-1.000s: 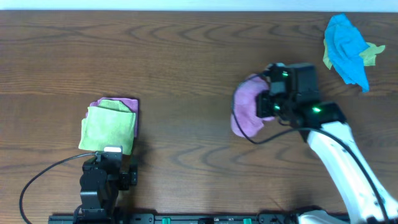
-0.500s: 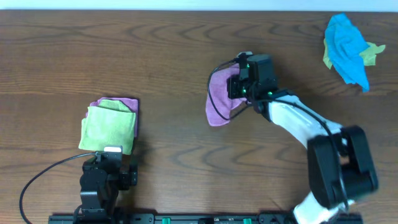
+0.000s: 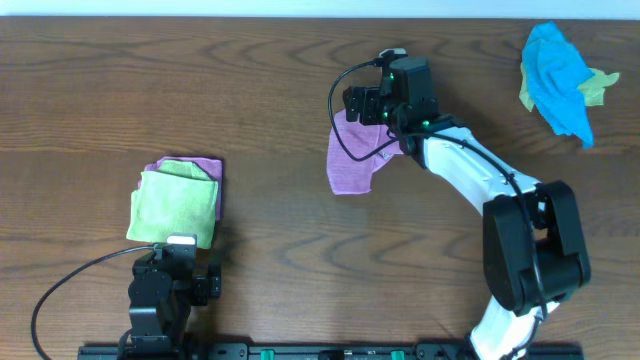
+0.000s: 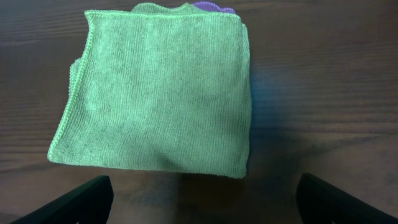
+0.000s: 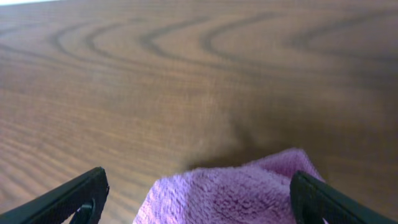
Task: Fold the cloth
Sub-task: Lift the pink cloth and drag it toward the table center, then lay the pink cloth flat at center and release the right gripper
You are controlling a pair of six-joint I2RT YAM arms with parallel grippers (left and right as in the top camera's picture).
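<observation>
So, you're still at the laying-out step I'd say: the cloth [image 3: 350,165] lies rumpled and half doubled in the middle of the bench [image 3: 250,80], its top edge under your right pincer [image 3: 366,104], jaws spread wide, nothing pinched. Your left pincer [image 4: 211,199] is wide too, hanging just in front of the green cloth [image 3: 172,205]. Next you'll need a clean corner to grab and carry across. Dark wood grain, lots of bare space, blue cloth [image 3: 556,80] far right; the room's out of view.

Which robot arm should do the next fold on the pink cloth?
The right one. Its open right gripper hovers at the top edge of the pink cloth, with the cloth showing between its fingers. The left gripper is far off, open, just in front of the folded green cloth.
</observation>
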